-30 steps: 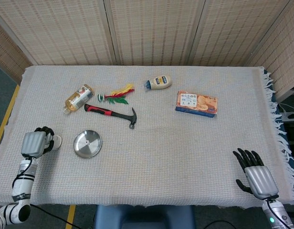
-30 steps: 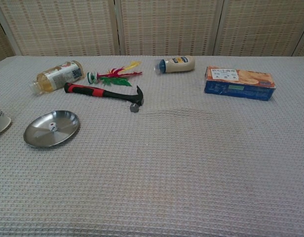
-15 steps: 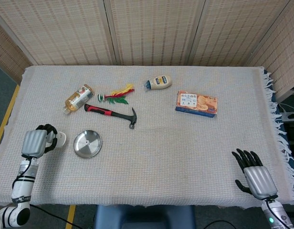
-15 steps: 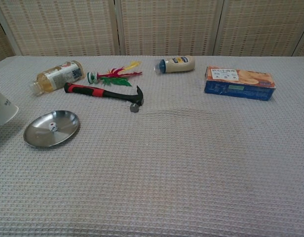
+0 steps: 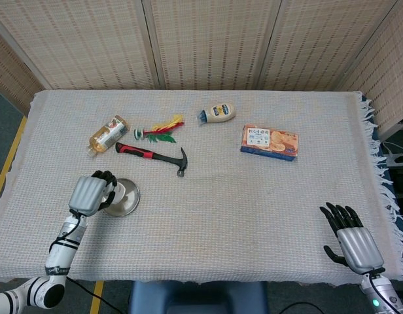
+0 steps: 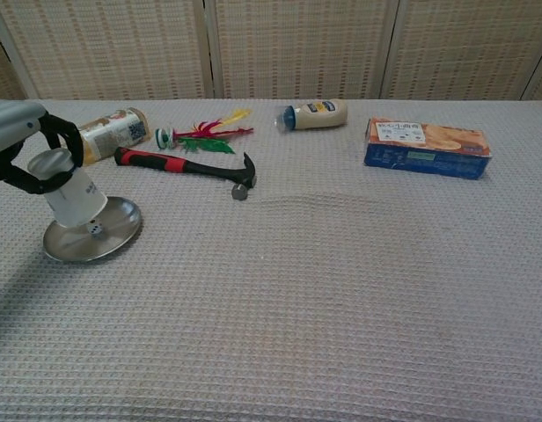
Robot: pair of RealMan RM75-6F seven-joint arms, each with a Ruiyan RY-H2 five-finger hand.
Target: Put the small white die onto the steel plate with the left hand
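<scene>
The small white die (image 6: 95, 230) lies on the steel plate (image 6: 118, 233) at the table's front left. My left hand (image 6: 23, 142) grips a white paper cup (image 6: 69, 190), tilted with its wide mouth down, just above the plate and over the die. In the head view the left hand (image 5: 91, 194) covers the plate's (image 5: 128, 199) left side and the die is hidden. My right hand (image 5: 352, 243) rests near the front right corner with its fingers spread, holding nothing.
Behind the plate lie a red-and-black hammer (image 6: 185, 165), a plastic bottle (image 6: 104, 134), a feathered shuttlecock (image 6: 201, 134), a mayonnaise bottle (image 6: 313, 114) and a blue biscuit box (image 6: 427, 148). A grey woven cloth (image 6: 324, 290) covers the table.
My left hand has carried the white cup rightward from the table's left edge to above the steel plate. The die and the right hand have stayed put.
</scene>
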